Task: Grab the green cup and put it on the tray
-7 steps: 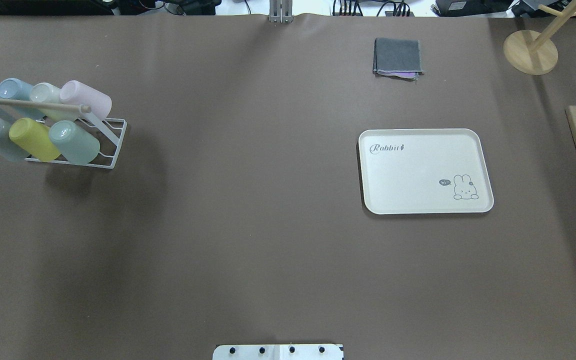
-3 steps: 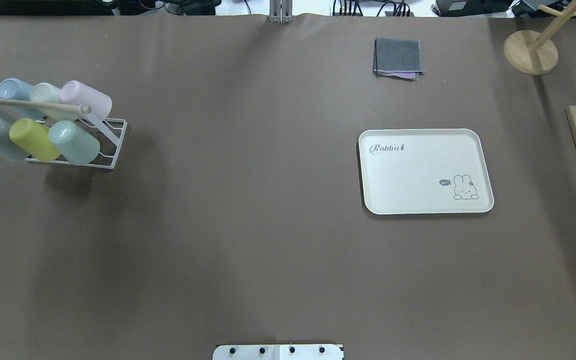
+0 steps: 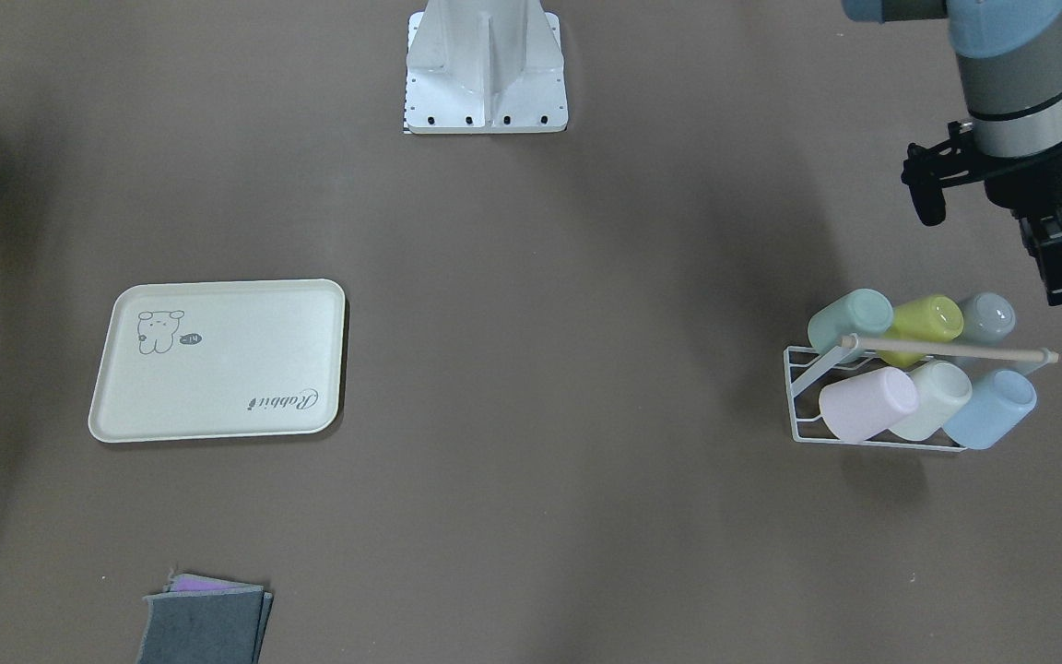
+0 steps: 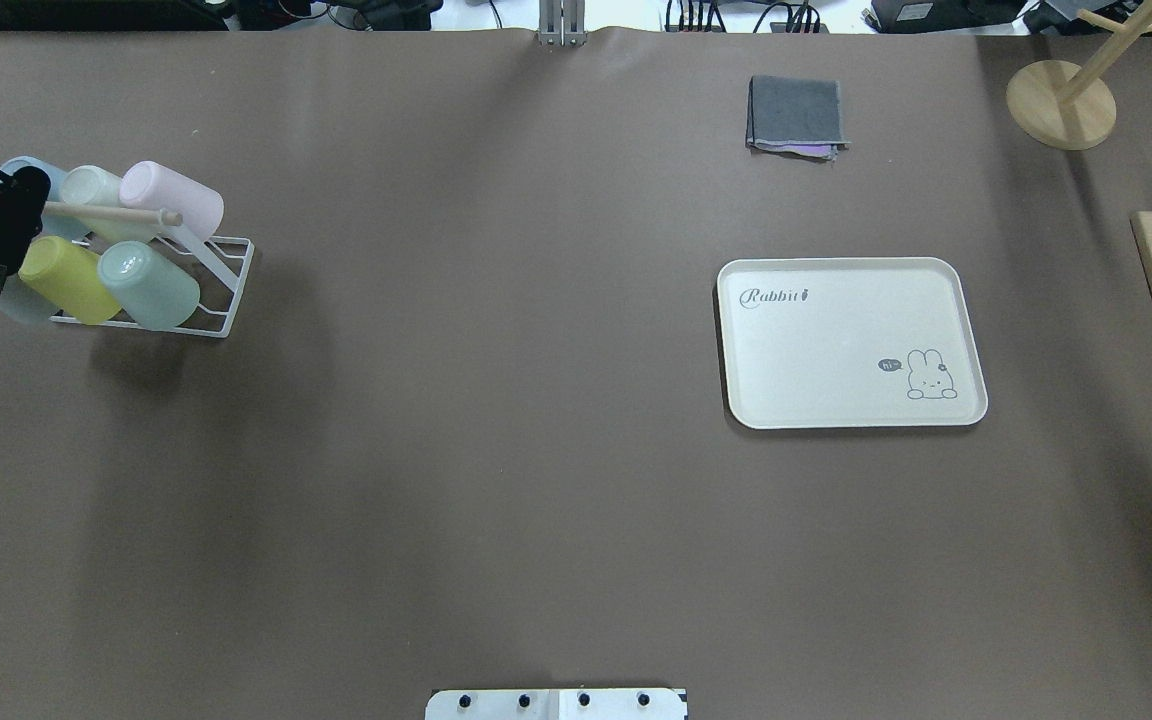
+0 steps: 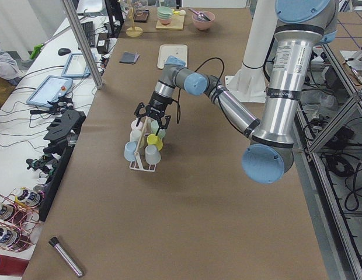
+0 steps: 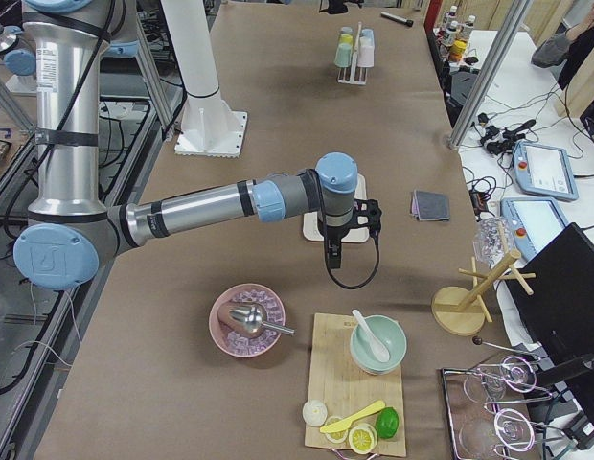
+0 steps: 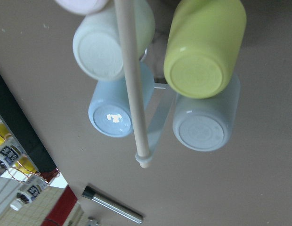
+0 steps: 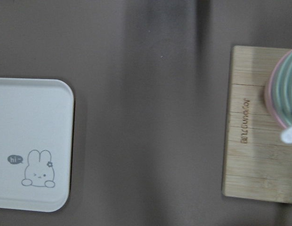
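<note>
the left fingers (image 3: 1056,263) hang above the outer end of the rack (image 3: 798,398), over by the grey cup (image 3: 987,318), touching nothing. the camera facing the robot shows them spread wide open. from overhead only black wrist parts poke in at the frame's edge. the view from the left end has them just over the cups.

the green cup (image 4: 148,285) sits tilted, bottom up, on the wire rack. it is at the end of the robot-side row nearest the middle of the desk (image 4: 486,450), with the yellow cup (image 4: 66,278) just beside it. a wooden rod (image 3: 946,349) runs above the two rows. the left wrist camera looks at the bottoms of the yellow and grey cups, a blue cup (image 7: 118,106) and a whitish cup (image 7: 110,42). the green one falls outside its frame.

the tray (image 4: 836,340) lies flat on the other half of the desk, well apart from the rack. the right fingers (image 6: 331,251) show only from the right end, pointing down near the tray, and i cannot tell their state. the right wrist camera shows the tray's rabbit corner and a wooden board (image 8: 252,141), with desk between them.
</note>
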Motion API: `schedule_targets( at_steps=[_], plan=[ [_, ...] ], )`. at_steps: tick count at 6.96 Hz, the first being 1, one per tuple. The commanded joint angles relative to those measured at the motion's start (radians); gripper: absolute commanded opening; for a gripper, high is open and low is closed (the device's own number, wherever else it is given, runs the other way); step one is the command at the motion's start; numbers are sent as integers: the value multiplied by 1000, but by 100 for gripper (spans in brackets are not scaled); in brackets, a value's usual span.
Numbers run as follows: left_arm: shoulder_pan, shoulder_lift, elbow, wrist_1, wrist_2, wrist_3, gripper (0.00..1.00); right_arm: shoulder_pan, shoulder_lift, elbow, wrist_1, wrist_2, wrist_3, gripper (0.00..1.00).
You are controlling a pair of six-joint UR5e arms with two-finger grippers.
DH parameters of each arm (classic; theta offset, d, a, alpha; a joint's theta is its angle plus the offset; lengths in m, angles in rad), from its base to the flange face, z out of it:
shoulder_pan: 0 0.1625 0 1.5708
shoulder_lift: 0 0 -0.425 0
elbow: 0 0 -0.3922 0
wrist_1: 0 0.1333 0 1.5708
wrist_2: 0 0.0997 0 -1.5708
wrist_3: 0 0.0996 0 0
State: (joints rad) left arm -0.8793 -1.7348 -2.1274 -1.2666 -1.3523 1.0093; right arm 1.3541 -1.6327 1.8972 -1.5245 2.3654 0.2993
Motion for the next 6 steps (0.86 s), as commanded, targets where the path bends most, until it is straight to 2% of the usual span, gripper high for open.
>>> schedule_targets(
  at_steps=[1, 2, 3, 5, 6],
  plan=[
    [168, -34, -32, 134, 213, 25, 98, -149, 7, -55, 148, -60, 126, 100],
    [281, -63, -35, 223, 311, 35, 98, -192, 36, -155, 253, -58, 200, 100],
    [331, -90, -28, 298, 385, 25, 98, -246, 74, -215, 288, -58, 269, 100],
    [376, -156, 85, 314, 479, 20, 98, -277, 205, -362, 294, -22, 315, 100],
    [394, -204, 148, 326, 482, 14, 98, -283, 267, -430, 294, -12, 346, 100]
  ],
)
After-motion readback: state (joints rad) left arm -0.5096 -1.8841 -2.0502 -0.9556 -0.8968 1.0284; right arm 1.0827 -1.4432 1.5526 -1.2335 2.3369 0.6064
